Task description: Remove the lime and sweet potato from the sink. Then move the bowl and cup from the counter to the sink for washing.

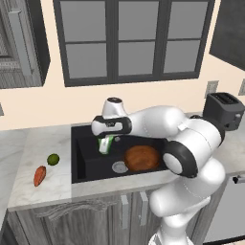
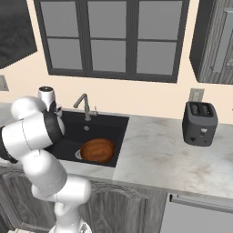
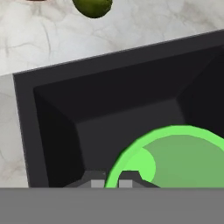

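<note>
My gripper (image 1: 104,141) hangs over the left part of the black sink (image 1: 79,158), shut on the rim of the bright green cup (image 1: 105,145). In the hand view the gripper (image 3: 112,183) has one fingertip on each side of the cup's (image 3: 179,162) rim, above the sink's (image 3: 109,92) corner. The brown wooden bowl (image 1: 141,158) lies inside the sink beside the silver drain (image 1: 119,167), and it shows as well in the right base view (image 2: 97,150). On the counter (image 1: 52,189) left of the sink sit the lime (image 1: 53,159) and the orange-red sweet potato (image 1: 39,175). The lime (image 3: 92,6) also peeks in at the hand view's top.
A grey faucet (image 2: 84,104) stands at the sink's back edge. A dark toaster (image 2: 200,123) sits on the counter to the right, near the wall. A window is behind the sink, with cabinets above at both sides.
</note>
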You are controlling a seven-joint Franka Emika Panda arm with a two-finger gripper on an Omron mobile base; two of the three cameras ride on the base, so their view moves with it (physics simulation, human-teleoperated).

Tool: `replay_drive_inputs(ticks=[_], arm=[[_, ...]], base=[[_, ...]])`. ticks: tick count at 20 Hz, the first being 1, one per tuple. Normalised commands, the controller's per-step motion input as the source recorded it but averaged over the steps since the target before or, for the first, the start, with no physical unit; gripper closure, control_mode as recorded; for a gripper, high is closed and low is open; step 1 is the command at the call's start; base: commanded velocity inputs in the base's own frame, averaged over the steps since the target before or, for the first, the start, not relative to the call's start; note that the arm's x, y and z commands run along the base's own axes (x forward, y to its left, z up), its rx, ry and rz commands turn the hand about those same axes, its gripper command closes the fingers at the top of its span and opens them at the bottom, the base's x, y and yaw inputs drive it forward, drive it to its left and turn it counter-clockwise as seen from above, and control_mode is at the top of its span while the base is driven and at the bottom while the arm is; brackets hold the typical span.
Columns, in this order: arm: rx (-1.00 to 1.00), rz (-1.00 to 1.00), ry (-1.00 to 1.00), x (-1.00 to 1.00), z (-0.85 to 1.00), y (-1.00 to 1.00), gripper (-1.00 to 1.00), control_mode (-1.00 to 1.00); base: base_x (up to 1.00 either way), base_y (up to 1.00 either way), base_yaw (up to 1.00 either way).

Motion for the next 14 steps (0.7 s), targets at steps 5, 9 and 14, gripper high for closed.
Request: replay_drive_inputs(ticks=[5, 9, 14], arm=[[-0.07, -0.03, -0.08, 0.23, -0.18, 0.09, 1.00, -1.00], [-0.08, -0.05, -0.08, 0.19, -0.17, 0.12, 1.00, -1.00], [-0.05, -0.04, -0.02, 0.16, -0.17, 0.06, 1.00, -1.00]], base=[[0.00, 0.00, 0.00], [0.00, 0.00, 0.00], [0.00, 0.00, 0.00]])
